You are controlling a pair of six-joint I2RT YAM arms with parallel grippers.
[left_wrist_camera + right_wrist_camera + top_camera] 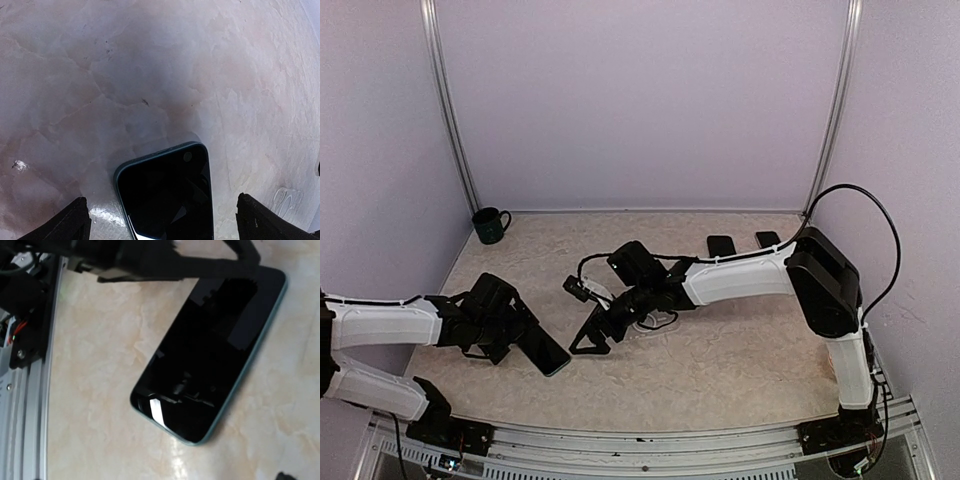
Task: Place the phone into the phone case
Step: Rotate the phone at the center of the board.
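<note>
The phone [545, 352] lies screen up on the table, black with a teal edge. My left gripper [516, 335] is open with its jaws on either side of the phone's left end, not touching it. In the left wrist view the phone [167, 197] sits between the two black fingertips [75, 220]. My right gripper [588, 338] is open and empty, just right of the phone. The right wrist view shows the phone [210, 355] with the left gripper's finger [200, 265] over its far end. A clear phone case [657, 320] lies partly under the right arm.
A dark green mug [491, 225] stands at the back left corner. Two small black objects [722, 245] [767, 239] lie at the back right. The metal frame rail [30, 405] runs along the table's near edge.
</note>
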